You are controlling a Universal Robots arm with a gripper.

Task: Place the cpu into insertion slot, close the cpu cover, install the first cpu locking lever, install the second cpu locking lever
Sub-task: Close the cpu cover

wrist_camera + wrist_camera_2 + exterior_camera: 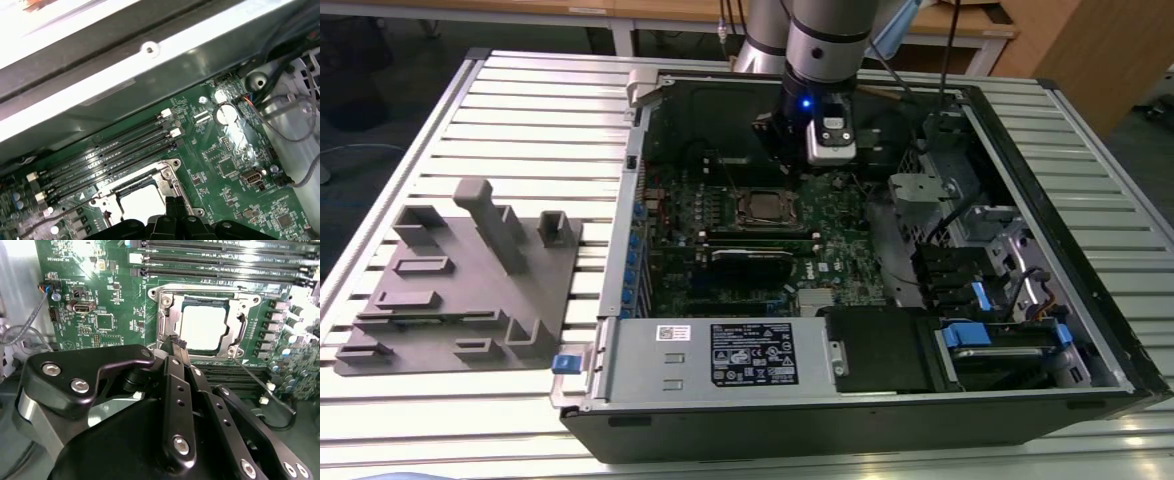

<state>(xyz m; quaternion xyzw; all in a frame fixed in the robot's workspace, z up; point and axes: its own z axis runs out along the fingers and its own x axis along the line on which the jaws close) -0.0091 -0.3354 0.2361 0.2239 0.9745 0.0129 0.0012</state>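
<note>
The cpu (200,326), a silver-grey square, lies in the insertion slot (166,320) on the green motherboard (100,295). The cpu cover (239,322) lies flat around it as a silver frame. My gripper (178,342) is shut with nothing in it, and its black tips hover at the cover's edge. A thin wire locking lever (260,385) sticks out free from a corner of the slot. In the exterior view the gripper (787,160) hangs just behind the cpu (765,207). In the first wrist view the fingertips (172,202) are over the cpu (142,202), and the lever (60,212) runs off to one side.
Long black memory slots (220,260) run beside the socket. The open case wall (634,200) rings the board. The power supply (720,350) and the drive bays (987,330) are at the front. A grey fixture block (460,275) stands on the slatted table at the exterior view's left.
</note>
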